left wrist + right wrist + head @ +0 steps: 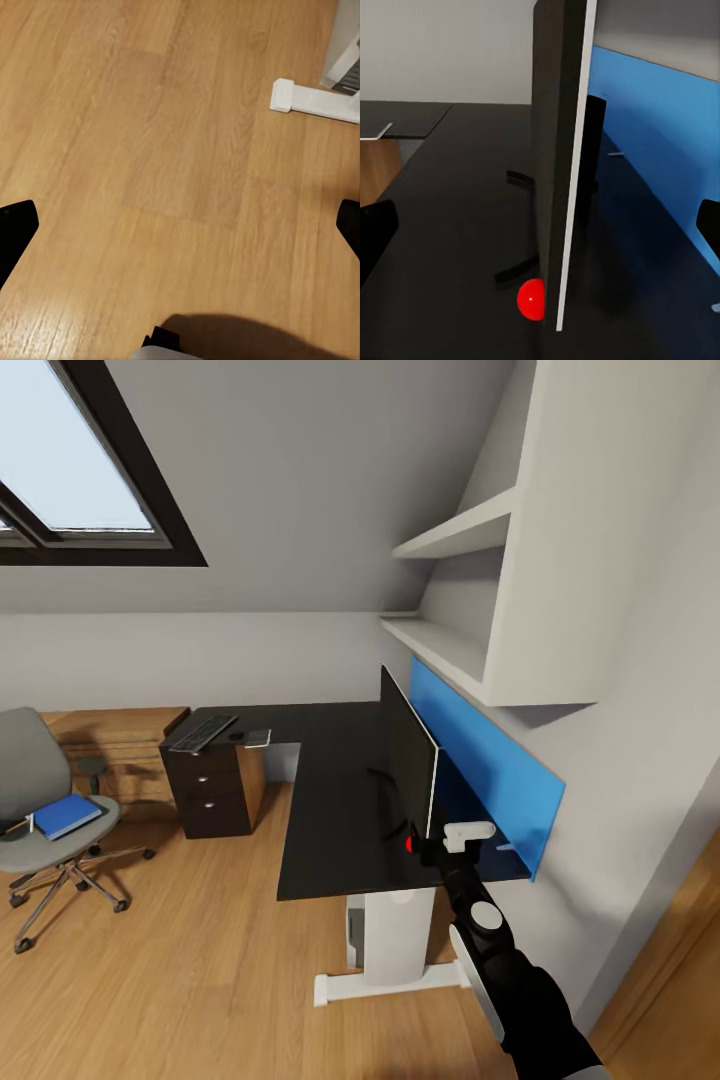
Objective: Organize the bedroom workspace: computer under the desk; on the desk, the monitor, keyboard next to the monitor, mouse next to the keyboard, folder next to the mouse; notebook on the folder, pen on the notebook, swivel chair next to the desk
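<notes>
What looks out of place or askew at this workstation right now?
The blue folder lies on the swivel chair seat rather than the desk. The monitor stands near the blue back panel, and the keyboard lies far off at the other end.

Bare wood floor (150, 150) — white desk foot (315, 101) near black fingertips (15, 229), spread apart.
</notes>
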`<state>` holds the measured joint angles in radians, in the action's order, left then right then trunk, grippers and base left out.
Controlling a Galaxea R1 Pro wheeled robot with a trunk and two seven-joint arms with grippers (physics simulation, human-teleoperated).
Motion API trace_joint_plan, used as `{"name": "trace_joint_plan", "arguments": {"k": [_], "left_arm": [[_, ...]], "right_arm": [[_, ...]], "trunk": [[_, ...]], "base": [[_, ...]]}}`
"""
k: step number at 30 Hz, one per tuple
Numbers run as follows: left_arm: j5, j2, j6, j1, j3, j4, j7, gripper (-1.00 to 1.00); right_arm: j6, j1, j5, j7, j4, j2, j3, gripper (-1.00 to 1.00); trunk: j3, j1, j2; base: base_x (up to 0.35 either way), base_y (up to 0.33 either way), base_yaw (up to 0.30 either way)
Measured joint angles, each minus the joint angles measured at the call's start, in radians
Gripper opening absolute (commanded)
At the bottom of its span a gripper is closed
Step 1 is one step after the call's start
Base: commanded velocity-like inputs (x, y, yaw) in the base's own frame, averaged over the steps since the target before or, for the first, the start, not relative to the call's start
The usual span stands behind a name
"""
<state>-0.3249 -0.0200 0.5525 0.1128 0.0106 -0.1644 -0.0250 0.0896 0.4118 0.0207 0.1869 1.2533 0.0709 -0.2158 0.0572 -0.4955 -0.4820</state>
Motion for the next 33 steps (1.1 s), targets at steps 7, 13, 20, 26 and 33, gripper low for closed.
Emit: {"name": "trace_joint_plan", "arguments": {"k": [7, 13, 20, 26, 33], "left_arm": [[0.0, 0.0, 0.0, 0.0, 0.0, 0.0, 0.0, 1.0], [0.0, 0.0, 0.0, 0.0, 0.0, 0.0, 0.0, 1.0], [0.0, 0.0, 0.0, 0.0, 0.0, 0.0, 0.0, 1.0], [0.0, 0.0, 0.0, 0.0, 0.001, 0.0, 0.0, 1.0], [0.0, 0.0, 0.0, 0.0, 0.001, 0.0, 0.0, 1.0]], "right_arm": [[0.0, 0.0, 0.0, 0.0, 0.0, -0.001, 0.001, 1.0], [0.0, 0.0, 0.0, 0.0, -0.001, -0.002, 0.002, 1.0], [0.0, 0.0, 0.0, 0.0, -0.002, -0.002, 0.002, 1.0], [0.0, 0.0, 0.0, 0.001, -0.004, -0.002, 0.002, 1.0], [0.0, 0.0, 0.0, 0.002, -0.004, -0.002, 0.002, 1.0]], "trunk": [[0.0, 0.0, 0.0], [0.0, 0.0, 0.0], [0.0, 0.0, 0.0], [0.0, 0.0, 0.0], [0.0, 0.0, 0.0]], "base": [[0.001, 0.0, 0.0], [0.133, 0.009, 0.0], [0.163, 0.029, 0.0], [0.169, 0.004, 0.0], [0.166, 0.0, 0.0]]}}
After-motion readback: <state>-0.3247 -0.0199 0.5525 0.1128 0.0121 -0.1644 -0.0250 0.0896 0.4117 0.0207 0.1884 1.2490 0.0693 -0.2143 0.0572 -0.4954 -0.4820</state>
